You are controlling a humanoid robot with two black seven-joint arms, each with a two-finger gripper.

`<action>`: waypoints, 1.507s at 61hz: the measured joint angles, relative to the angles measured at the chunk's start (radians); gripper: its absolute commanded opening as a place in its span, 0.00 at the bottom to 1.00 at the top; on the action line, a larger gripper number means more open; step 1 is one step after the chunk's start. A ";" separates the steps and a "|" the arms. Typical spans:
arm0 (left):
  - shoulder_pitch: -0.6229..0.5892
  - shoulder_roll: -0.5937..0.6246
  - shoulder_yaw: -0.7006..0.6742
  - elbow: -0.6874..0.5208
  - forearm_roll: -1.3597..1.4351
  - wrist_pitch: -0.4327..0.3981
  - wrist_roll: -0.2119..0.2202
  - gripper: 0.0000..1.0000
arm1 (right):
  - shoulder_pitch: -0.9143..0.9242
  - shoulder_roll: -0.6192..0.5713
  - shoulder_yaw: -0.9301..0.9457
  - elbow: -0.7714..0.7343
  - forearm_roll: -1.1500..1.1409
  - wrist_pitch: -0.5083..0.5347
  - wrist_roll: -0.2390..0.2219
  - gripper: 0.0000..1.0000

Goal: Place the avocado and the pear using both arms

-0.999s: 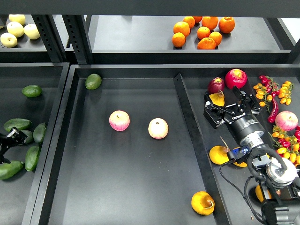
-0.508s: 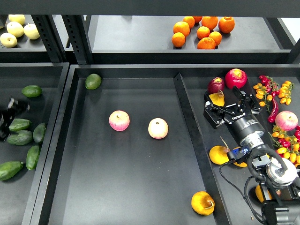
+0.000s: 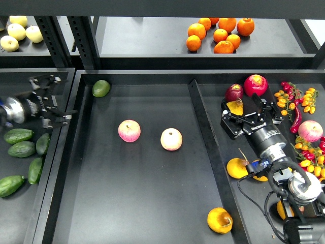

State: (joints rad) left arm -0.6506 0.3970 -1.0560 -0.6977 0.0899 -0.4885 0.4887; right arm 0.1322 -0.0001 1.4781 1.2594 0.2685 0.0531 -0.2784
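Several dark green avocados lie in the left tray. My left gripper hovers over the far part of that tray with its fingers spread, slightly blurred. It covers the spot where a single avocado lay, and that avocado is hidden. A yellow pear with a red-brown patch lies in the right tray, against the left finger of my right gripper. That gripper is open around it. More pears lie at my right arm and in the middle tray's near right corner.
Two pink-yellow apples lie in the middle tray, with a rounder light green fruit at its far left corner. Red fruit, peppers and small tomatoes crowd the right tray. Oranges and pale apples sit on the back shelf.
My left gripper has moved up and right from the avocado pile to the far part of the left tray, covering the single avocado there. The right arm has not moved.
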 measured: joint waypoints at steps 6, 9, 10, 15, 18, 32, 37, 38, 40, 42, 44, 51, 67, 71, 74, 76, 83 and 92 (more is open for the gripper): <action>0.057 -0.099 -0.107 -0.009 -0.001 0.000 0.000 0.98 | 0.000 0.000 -0.001 0.000 0.000 0.001 -0.015 1.00; 0.081 -0.139 -0.148 -0.016 -0.001 0.000 0.000 0.98 | 0.000 0.000 -0.002 0.000 0.000 0.001 -0.023 1.00; 0.085 -0.147 -0.157 -0.018 -0.001 0.000 0.000 0.98 | 0.000 0.000 -0.003 0.000 0.000 0.001 -0.025 1.00; 0.134 -0.217 -0.229 -0.043 -0.003 0.000 0.000 0.98 | 0.000 0.000 -0.015 0.000 0.002 0.001 -0.052 1.00; 0.168 -0.264 -0.270 -0.061 -0.005 0.000 0.000 0.98 | 0.000 0.000 -0.025 0.000 0.003 0.001 -0.074 1.00; 0.306 -0.393 -0.413 -0.174 -0.007 0.000 0.000 0.98 | -0.005 0.000 -0.096 0.000 0.006 0.058 -0.194 1.00; 0.346 -0.396 -0.431 -0.209 -0.010 0.000 0.000 0.98 | -0.004 -0.023 -0.127 0.000 0.007 0.090 -0.207 1.00; 0.353 -0.396 -0.431 -0.214 -0.013 0.000 0.000 0.98 | -0.003 -0.031 -0.131 0.000 0.007 0.096 -0.208 1.00; 0.369 -0.396 -0.431 -0.226 -0.020 0.000 0.000 0.98 | -0.002 -0.050 -0.140 0.000 0.007 0.109 -0.209 1.00; 0.382 -0.397 -0.431 -0.234 -0.029 0.000 0.000 0.98 | 0.000 -0.073 -0.149 0.000 0.008 0.123 -0.210 1.00; 0.400 -0.397 -0.429 -0.245 -0.045 0.000 0.000 0.98 | 0.003 -0.107 -0.160 -0.001 0.008 0.139 -0.210 1.00; 0.437 -0.397 -0.429 -0.261 -0.087 0.000 0.000 0.98 | 0.008 -0.213 -0.201 -0.001 0.009 0.173 -0.211 1.00; 0.514 -0.397 -0.434 -0.302 -0.102 0.000 0.000 0.98 | 0.049 -0.448 -0.350 0.000 0.004 0.291 -0.211 1.00; 0.539 -0.397 -0.434 -0.322 -0.102 0.000 0.000 0.98 | 0.092 -0.554 -0.432 0.000 -0.030 0.381 -0.211 1.00; 0.544 -0.397 -0.434 -0.325 -0.102 0.000 0.000 0.98 | 0.108 -0.584 -0.458 -0.001 -0.048 0.403 -0.210 1.00; 0.545 -0.397 -0.432 -0.327 -0.102 0.000 0.000 0.98 | 0.124 -0.609 -0.481 -0.002 -0.066 0.414 -0.211 1.00; 0.549 -0.397 -0.426 -0.330 -0.099 0.000 0.000 0.98 | 0.207 -0.720 -0.594 -0.020 -0.149 0.433 -0.210 1.00; 0.553 -0.397 -0.421 -0.335 -0.094 0.000 0.000 0.98 | 0.296 -0.792 -0.714 -0.036 -0.252 0.436 -0.211 1.00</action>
State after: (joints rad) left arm -0.0979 -0.0001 -1.4770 -1.0327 -0.0037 -0.4888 0.4887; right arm 0.4279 -0.7924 0.7646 1.2230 0.0165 0.4886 -0.4889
